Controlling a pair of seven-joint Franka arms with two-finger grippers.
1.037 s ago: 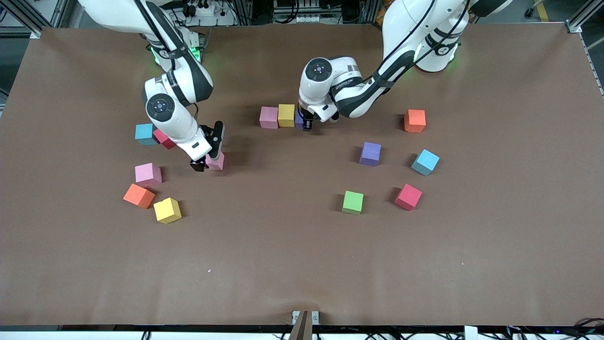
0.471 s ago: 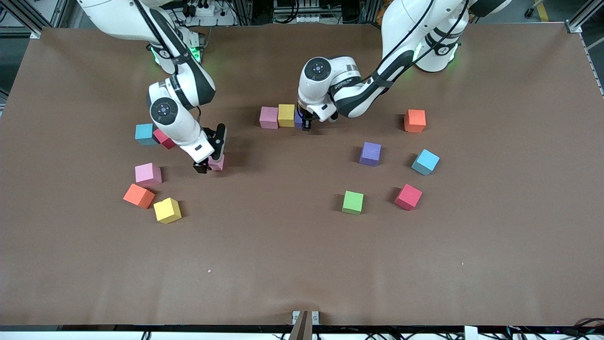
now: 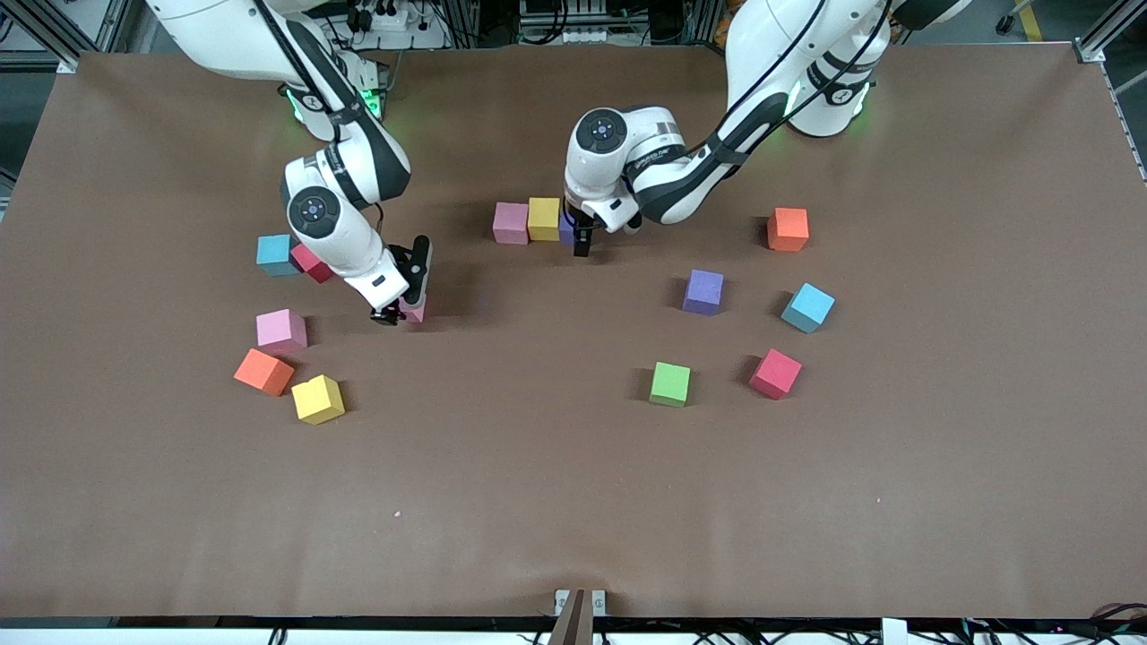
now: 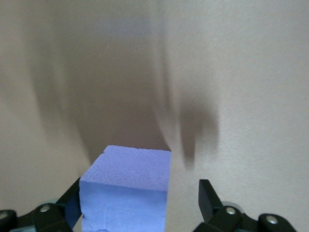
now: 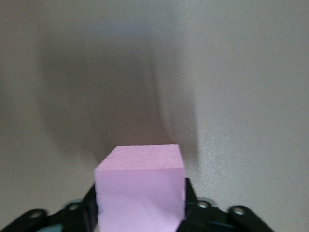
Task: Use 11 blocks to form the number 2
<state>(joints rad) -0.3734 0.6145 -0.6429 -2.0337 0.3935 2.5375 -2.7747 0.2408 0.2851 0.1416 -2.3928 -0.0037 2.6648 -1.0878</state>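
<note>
A row of blocks lies mid-table near the robots' bases: pink (image 3: 511, 223), yellow (image 3: 543, 219), and a purple block (image 3: 566, 229) (image 4: 128, 186) largely hidden under the left hand. My left gripper (image 3: 579, 240) (image 4: 140, 198) stands open around that purple block, one finger against it and the other finger (image 4: 206, 195) apart from it. Toward the right arm's end, my right gripper (image 3: 400, 310) (image 5: 140, 205) is closing on a pink block (image 3: 415, 311) (image 5: 140, 186) at table height.
Loose blocks near the right arm: teal (image 3: 274, 254), red (image 3: 311, 262), pink (image 3: 280, 330), orange (image 3: 263, 371), yellow (image 3: 317, 399). Toward the left arm's end: orange (image 3: 788, 228), purple (image 3: 703, 292), light blue (image 3: 807, 307), green (image 3: 670, 383), red (image 3: 775, 374).
My left gripper has opened off the purple block at the row's end. My right gripper has come down over the pink block and is closing on it.
</note>
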